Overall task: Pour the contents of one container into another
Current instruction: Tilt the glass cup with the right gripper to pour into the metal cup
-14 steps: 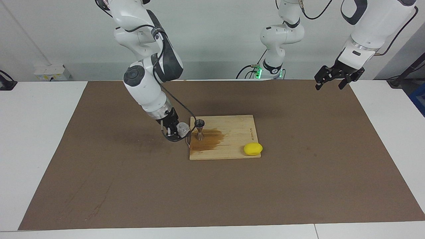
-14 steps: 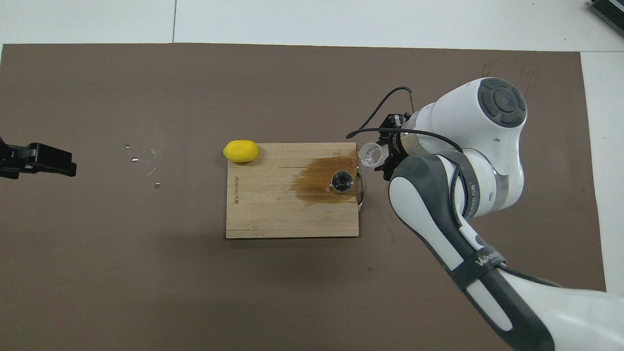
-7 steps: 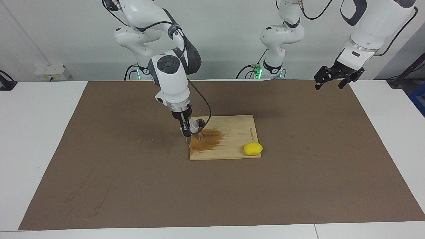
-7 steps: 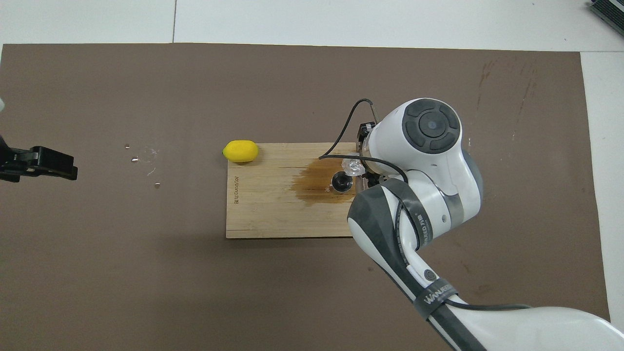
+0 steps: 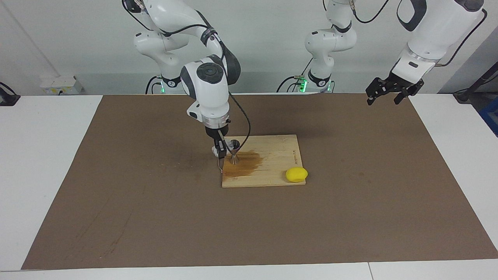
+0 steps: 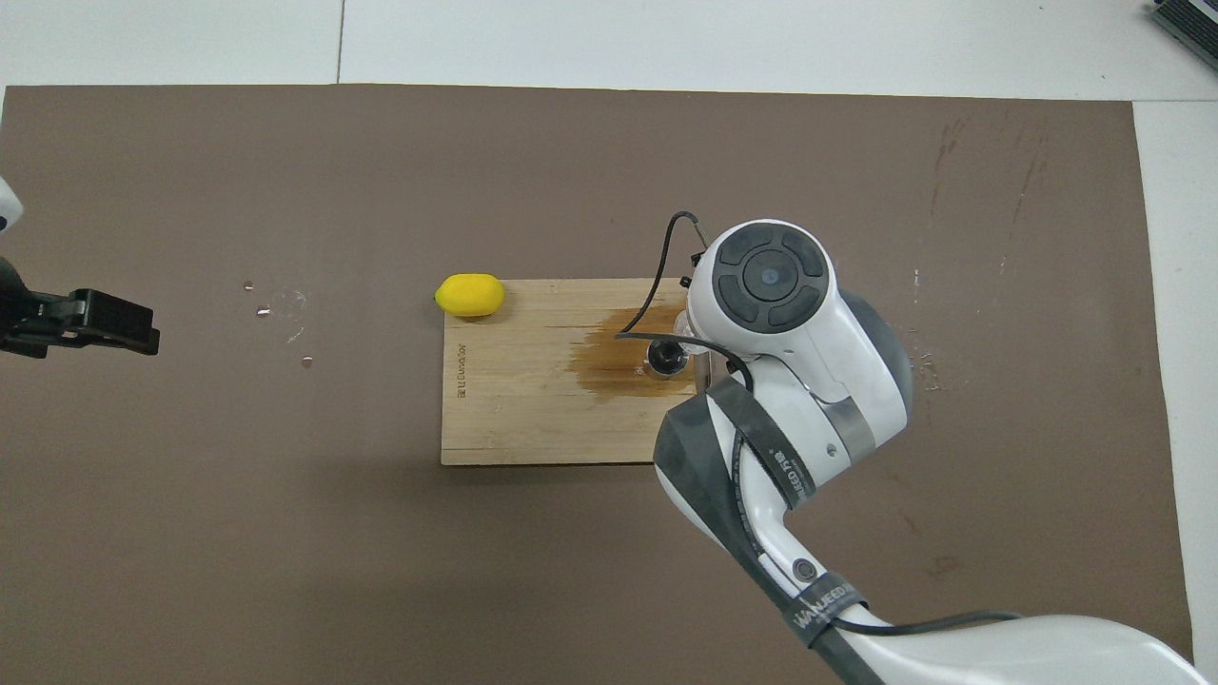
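Pour step: my right gripper (image 5: 220,149) clamps tiny clear cup (image 5: 216,149), tipped beside shiny steel hourglass jigger (image 5: 234,149). Next: hold mouth over jigger rim. Left gripper (image 5: 386,90) waits, fingers apart.

Right pincer (image 5: 220,149) lower; left pincer (image 5: 386,92) higher.

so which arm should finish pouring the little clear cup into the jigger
The right. Its right gripper already holds the clear cup beside the jigger on the cutting board. The left gripper waits over the mat's edge, away from the board.
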Robot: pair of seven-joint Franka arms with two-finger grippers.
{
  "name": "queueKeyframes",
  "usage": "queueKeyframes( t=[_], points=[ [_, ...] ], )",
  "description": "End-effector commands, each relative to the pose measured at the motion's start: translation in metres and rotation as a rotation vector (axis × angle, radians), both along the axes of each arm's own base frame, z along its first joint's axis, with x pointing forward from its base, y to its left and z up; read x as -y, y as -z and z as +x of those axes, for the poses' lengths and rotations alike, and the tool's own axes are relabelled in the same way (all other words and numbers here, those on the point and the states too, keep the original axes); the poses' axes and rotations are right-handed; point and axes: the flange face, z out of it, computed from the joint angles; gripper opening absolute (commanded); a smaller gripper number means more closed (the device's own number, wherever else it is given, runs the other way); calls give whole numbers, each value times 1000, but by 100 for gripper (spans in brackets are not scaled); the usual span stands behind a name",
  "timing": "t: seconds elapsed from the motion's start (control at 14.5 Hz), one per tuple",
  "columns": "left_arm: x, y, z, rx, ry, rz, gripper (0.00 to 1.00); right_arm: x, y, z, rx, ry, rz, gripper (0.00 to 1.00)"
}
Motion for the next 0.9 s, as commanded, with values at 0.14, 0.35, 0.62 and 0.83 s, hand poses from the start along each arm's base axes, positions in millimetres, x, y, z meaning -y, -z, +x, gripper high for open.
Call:
queueKeyframes(
  t=[0.14,0.35,0.62,0.83],
  points=[
    [-1,-3,-8,6,1,16,100,-11,-8,-6,34,-46,-90,0],
    [-1,-3,-8,6,1,16,100,-19,-10,-13,46,-80,-128,0],
    [-1,-3,-8,6,1,16,100,-22,-11,-15,37,-82,-135,0],
    [-1,-3,-8,6,1,16,100,-22,-11,-15,19,-68,-102,0]
  ],
)
